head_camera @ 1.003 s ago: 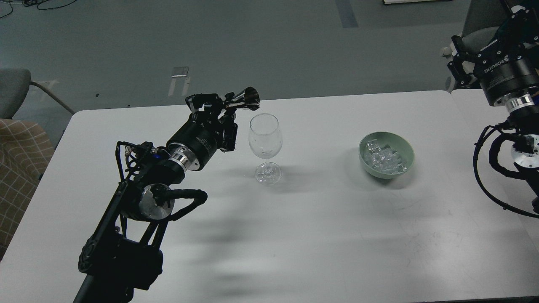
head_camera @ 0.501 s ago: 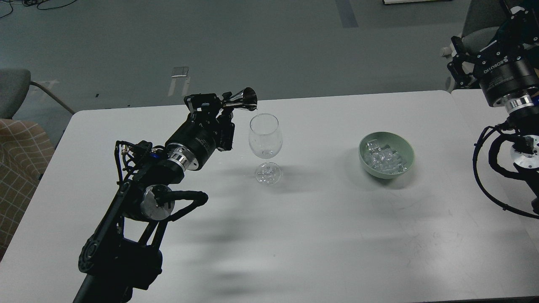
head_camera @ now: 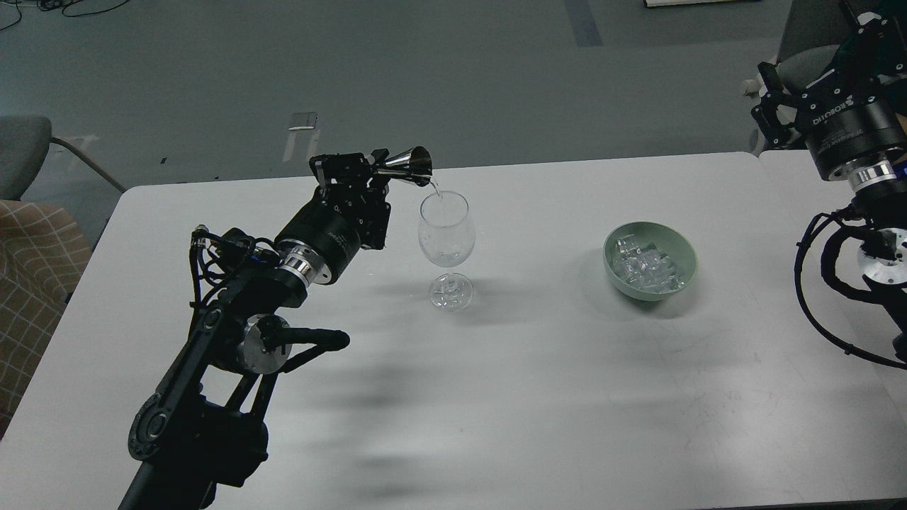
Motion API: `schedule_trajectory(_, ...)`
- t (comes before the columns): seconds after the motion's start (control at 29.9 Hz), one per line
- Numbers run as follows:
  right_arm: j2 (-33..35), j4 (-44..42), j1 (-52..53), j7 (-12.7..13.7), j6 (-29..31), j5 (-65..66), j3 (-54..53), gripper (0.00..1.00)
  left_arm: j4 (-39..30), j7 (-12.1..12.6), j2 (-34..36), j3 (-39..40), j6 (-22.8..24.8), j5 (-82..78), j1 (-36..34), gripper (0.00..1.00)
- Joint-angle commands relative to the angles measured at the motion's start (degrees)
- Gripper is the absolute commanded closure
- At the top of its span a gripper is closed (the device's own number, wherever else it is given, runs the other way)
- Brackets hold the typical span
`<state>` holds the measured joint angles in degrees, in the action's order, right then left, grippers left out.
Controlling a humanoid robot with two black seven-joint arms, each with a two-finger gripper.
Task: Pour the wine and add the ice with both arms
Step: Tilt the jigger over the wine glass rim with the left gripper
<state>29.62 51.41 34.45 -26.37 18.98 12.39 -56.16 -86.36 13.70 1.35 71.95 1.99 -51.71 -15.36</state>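
Note:
A clear wine glass (head_camera: 445, 237) stands upright on the white table (head_camera: 538, 368), left of centre. My left gripper (head_camera: 368, 166) is shut on a small shiny metal measuring cup (head_camera: 408, 165), tipped on its side just above and left of the glass rim. A thin clear stream runs from the cup's mouth into the glass. A pale green bowl (head_camera: 684, 256) to the right holds several clear ice cubes (head_camera: 645, 269). My right gripper (head_camera: 769, 95) is raised beyond the table's far right corner, well away from the bowl; its fingers are spread wide open.
A chair with a checked cushion (head_camera: 32, 269) stands off the table's left edge. A second table surface (head_camera: 793, 184) adjoins on the right, under my right arm. Grey floor lies beyond the far edge.
My left gripper has lifted a little and tipped the metal cup further over. Liquid now runs from the cup into the glass. The right arm has barely moved.

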Motion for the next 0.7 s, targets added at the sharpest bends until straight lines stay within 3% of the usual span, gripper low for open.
schedule_trajectory(0.0,0.0,0.0,0.0,0.0,0.0,0.0,0.0,0.0,0.0,-0.7,1.2,0.0,0.6,-1.6,0.3,0.93)
schedule_trajectory(0.67,-0.2,0.1,-0.1,0.0,0.0,-0.1,0.1,0.0,0.4,-2.0,1.6,-0.1,0.8,-6.4,0.8,0.93)
